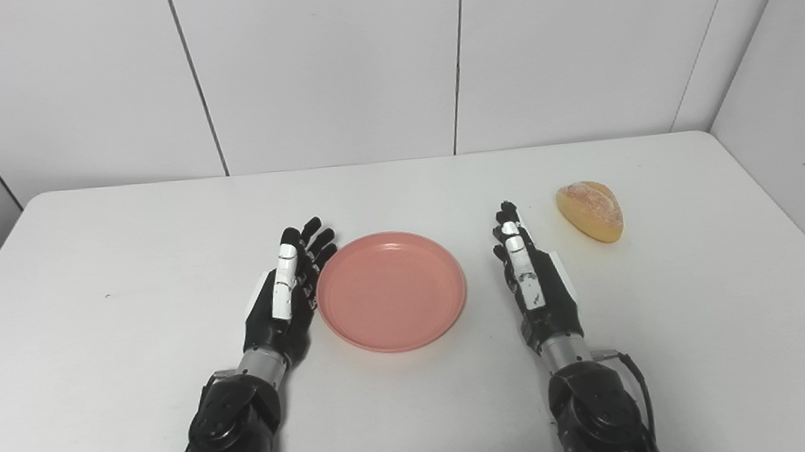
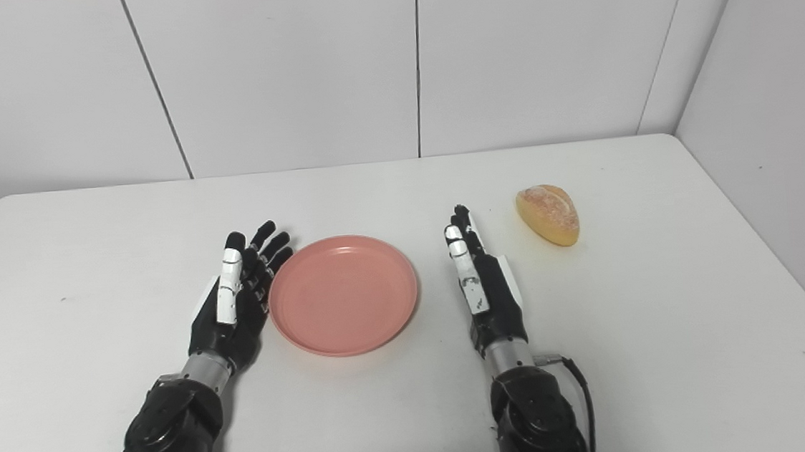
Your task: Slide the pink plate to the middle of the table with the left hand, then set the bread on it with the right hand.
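Bench (image 1: 127, 291): white, matte top with rounded far corners, evenly lit, faint soft shadows. Back wall (image 1: 332, 66): white panels divided by thin dark vertical seams, meeting the bench's far edge. Side wall (image 2: 775, 117): white panel, angled in along the bench's right edge. No floor visible.

White table (image 1: 131, 333): pink plate (image 1: 391, 290), bread (image 1: 590, 210)

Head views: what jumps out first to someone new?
The round pink plastic plate in the middle of the white table, flanked by two black-and-white robot hands: left hand at its rim, right hand apart from it, both with fingers extended. Then the golden bread roll, far right of the right hand.
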Robot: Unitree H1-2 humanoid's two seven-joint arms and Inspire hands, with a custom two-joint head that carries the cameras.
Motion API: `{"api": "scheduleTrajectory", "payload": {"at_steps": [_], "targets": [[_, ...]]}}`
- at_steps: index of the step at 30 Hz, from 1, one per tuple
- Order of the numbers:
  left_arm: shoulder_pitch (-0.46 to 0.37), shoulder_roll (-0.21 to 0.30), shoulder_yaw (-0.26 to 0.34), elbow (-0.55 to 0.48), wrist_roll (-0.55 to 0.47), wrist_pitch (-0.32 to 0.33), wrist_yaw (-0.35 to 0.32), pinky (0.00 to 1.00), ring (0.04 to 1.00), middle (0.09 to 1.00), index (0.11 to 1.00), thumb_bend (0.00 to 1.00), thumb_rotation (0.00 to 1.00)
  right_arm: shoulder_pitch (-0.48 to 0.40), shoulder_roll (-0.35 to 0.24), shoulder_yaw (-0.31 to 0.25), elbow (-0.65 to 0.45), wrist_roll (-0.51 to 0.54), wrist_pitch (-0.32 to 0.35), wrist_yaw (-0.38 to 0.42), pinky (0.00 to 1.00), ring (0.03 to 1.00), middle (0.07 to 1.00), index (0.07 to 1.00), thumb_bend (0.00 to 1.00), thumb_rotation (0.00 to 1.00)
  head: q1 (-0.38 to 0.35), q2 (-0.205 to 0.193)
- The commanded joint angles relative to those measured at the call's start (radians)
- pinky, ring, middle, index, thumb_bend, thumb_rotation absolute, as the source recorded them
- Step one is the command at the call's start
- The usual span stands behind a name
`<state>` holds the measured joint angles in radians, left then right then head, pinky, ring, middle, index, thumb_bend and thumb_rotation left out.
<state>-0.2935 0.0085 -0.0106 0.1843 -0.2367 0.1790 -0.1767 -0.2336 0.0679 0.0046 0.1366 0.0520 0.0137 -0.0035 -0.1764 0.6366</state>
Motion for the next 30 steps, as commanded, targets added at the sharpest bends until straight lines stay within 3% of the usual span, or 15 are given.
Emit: {"api": "scheduleTrajectory", "payload": {"at_steps": [1,12,21,30], "targets": [[0.0,-0.019,-0.013,-0.017,0.007,0.0,-0.003,1.0,0.99,0.978,0.975,0.7,1.0,-0.04,0.006,0.003,-0.016,-0.001,-0.044,0.001,1.0,1.0,1.0,1.0,0.7,0.96,0.001,-0.001],[0.023,-0.05,-0.035,-0.04,0.059,-0.047,0.032,1.0,1.0,1.0,0.999,0.7,1.0,-0.039,0.001,0.005,-0.013,-0.001,-0.05,0.006,1.0,1.0,1.0,0.999,0.67,0.96,0.006,0.0],[0.037,-0.064,-0.047,-0.029,0.097,-0.101,0.046,1.0,1.0,1.0,1.0,0.7,1.0,-0.023,0.0,0.008,-0.036,0.006,-0.043,0.016,1.0,1.0,1.0,0.998,0.68,0.95,0.031,-0.023],[0.023,-0.075,-0.018,-0.01,0.104,-0.14,0.077,1.0,1.0,1.0,1.0,0.65,1.0,-0.005,-0.01,0.008,-0.075,0.018,-0.027,0.027,1.0,1.0,1.0,0.995,0.68,0.94,0.053,-0.032]]}}
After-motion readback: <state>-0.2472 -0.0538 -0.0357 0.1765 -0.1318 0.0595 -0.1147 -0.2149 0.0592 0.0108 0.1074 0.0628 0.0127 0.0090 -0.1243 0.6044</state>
